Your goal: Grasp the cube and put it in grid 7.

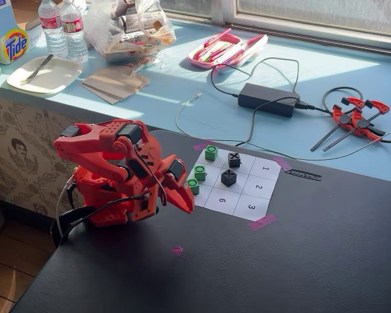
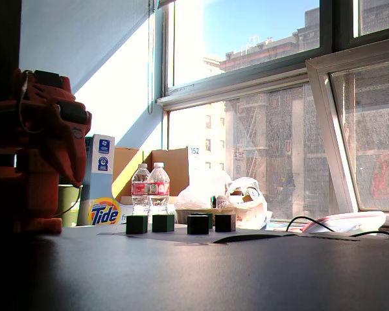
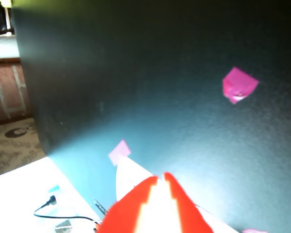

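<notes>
Currently the jaws (image 1: 184, 197) are drawn together with nothing between them — the wrist view shows the two red fingertips (image 3: 150, 187) nearly touching, only a thin pale slit between. In a fixed view the arm (image 1: 114, 173) sits folded at the near-left edge of the black worktop (image 1: 300, 261), tips pointing down just beside the white grid sheet (image 1: 238, 189).

Three green cubes stand in a column along the sheet's arm-side edge. Nearest the tips is the cube (image 1: 193, 186): small, bright green, dark ring on top, upright. Cells 1, 2, 3 and 6 read clearly; grid 7 cannot be read, as the green cubes cover that column. Two black X cubes (image 1: 231, 169) occupy the middle column.

Risks, as judged from this pose:
- Jaws closed and raised above and to the side of the nearest cube — coming down off-line could knock it off its cell.
- Green cubes are packed in a line; a wide approach could nudge a neighbour.
- Target cell may already be occupied.
</notes>
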### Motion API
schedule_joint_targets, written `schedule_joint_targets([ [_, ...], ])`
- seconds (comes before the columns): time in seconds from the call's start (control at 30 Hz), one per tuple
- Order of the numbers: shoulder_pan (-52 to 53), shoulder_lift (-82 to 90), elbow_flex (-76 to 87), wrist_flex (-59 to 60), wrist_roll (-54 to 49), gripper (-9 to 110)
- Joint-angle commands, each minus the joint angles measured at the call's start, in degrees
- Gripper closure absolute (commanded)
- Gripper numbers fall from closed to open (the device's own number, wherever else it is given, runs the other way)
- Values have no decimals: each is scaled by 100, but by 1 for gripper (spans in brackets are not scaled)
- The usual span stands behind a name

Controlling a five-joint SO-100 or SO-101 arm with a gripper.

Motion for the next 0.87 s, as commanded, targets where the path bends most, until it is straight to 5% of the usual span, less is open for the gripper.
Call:
schedule_joint_targets([
  [0.0, -26, 255, 185, -193, -62, 101],
  [0.83, -123, 703, 1775, -668, -316, 101],
])
